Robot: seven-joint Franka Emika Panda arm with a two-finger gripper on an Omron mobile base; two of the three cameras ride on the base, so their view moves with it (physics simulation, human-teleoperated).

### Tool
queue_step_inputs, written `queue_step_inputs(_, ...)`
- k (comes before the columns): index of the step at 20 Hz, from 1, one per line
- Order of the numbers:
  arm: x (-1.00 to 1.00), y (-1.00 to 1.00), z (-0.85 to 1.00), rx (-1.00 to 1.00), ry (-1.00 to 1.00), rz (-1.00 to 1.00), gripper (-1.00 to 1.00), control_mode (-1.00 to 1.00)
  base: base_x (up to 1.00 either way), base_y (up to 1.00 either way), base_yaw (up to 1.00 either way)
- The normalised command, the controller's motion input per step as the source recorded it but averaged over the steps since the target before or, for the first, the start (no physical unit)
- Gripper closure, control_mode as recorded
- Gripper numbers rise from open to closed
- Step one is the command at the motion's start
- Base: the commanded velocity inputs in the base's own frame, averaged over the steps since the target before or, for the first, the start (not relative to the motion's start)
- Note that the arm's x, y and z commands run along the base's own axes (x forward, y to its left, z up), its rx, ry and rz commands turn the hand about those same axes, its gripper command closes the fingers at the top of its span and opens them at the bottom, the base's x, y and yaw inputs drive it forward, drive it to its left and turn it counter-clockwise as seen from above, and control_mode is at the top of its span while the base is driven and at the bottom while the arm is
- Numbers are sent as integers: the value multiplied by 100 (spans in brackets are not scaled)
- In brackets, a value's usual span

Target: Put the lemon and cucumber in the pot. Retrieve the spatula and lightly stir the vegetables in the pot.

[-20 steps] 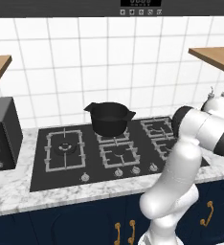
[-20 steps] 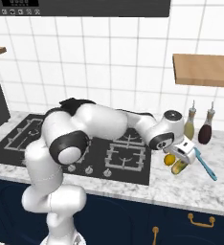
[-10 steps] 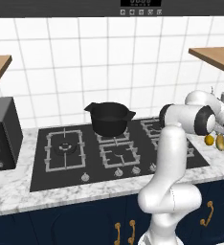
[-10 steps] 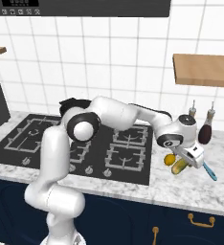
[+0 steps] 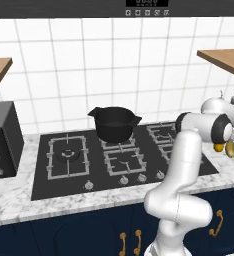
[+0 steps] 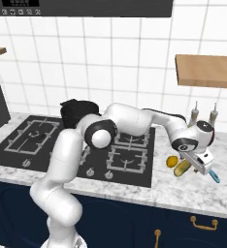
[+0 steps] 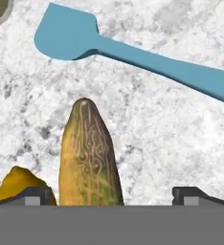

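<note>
Counter (image 6: pixel 135 193): grey-white marble, w/ black hob (image 5: pixel 114 162) set in it. Arm (image 6: pixel 130 121) reaches far to the robot's right, past the hob edge, hand low over bare marble. Pot (image 5: pixel 114 123) sits on a rear burner, matte black, well apart from the hand & from the veg. Two bottles (image 6: pixel 205 114) stand by the wall behind the hand. Spatula (image 7: pixel 133 52): teal, flat on the marble, blade toward upper left in hand view, handle running off to the right; apart from the cucumber, just beyond its tip. Cucumber (image 7: pixel 90 155): yellowish-green, lies on the counter between the finger tips, nearer one of them, long axis pointing away from the hand. Lemon (image 7: pixel 18 184): just beside the cucumber's near end, right by one tip. Gripper (image 7: pixel 113 197): jaws spread wide, nothing clamped; cucumber lies in the gap but tips not closed on it.
</note>
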Motion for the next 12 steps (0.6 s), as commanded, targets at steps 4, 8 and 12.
queue_step_inputs(4,35,19,-33,0,2,-3,-100,-100,0,0,0)
queue_step_inputs(8,26,13,-27,0,2,-3,-100,-100,0,0,0)
queue_step_inputs(12,5,5,-27,0,3,-7,100,-100,0,0,0)
